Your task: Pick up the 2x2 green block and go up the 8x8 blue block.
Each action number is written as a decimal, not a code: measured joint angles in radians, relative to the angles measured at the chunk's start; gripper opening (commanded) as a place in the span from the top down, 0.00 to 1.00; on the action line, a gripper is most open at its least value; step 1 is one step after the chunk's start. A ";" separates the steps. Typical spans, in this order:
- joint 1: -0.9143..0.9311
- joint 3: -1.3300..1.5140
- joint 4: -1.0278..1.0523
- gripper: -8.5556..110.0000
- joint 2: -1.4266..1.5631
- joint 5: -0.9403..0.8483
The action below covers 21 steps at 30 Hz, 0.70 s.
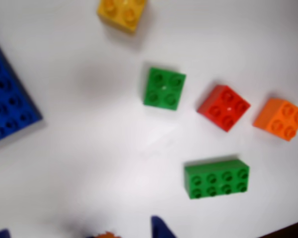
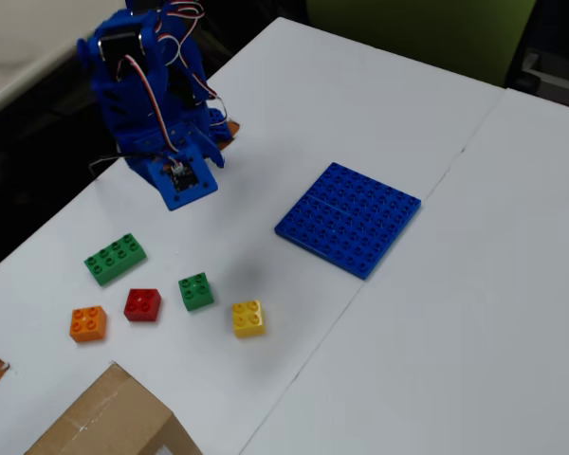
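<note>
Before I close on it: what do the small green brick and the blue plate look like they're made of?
2x2 green block: looks like hard moulded plastic, smooth, slightly glossy; crisp edges, round studs, small highlight on top. 8x8 blue block: apparently the same plastic, thin and rigid-looking, with an even stud grid.

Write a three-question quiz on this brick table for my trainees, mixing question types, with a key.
1. True or false: the 2x2 green block is stacked on the 8x8 blue block.
2. In the fixed view, which small brick lies between the red brick and the yellow brick?
3. How many studs does the longer green brick have? A) four B) six C) eight

Key: 1 false; 2 the 2x2 green block; 3 C.
</note>
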 measured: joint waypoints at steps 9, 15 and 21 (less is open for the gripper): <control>0.023 -0.166 -0.049 0.58 -0.322 0.112; 0.025 -0.259 -0.112 0.58 -0.443 0.225; 0.029 -0.265 -0.190 0.59 -0.486 0.232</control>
